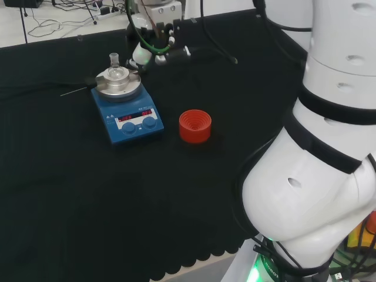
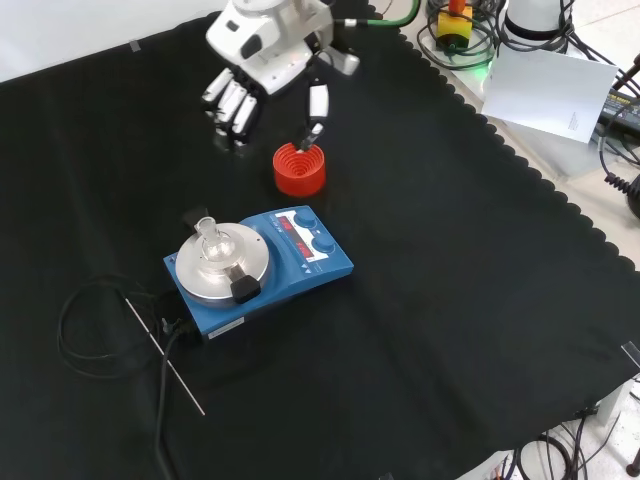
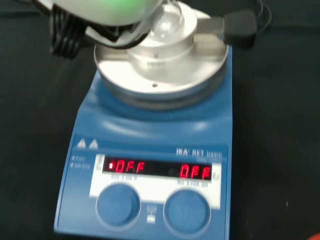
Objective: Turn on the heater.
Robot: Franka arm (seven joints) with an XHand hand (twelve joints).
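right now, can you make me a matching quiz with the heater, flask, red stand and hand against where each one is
Things:
1. heater
2. flask
3. red stand
4. hand

Places:
a. on the heater's round metal plate
b. above the cloth, beyond the red stand in the front view
c. on the cloth, blue, with two knobs on its front panel
d. on the cloth beside the heater, with nothing on it

Pairs: 1-c, 2-a, 3-d, 4-b

Flask [image 2: 209,236] on heater [image 2: 258,271] — ribbed stand [image 2: 299,169] behind, front view
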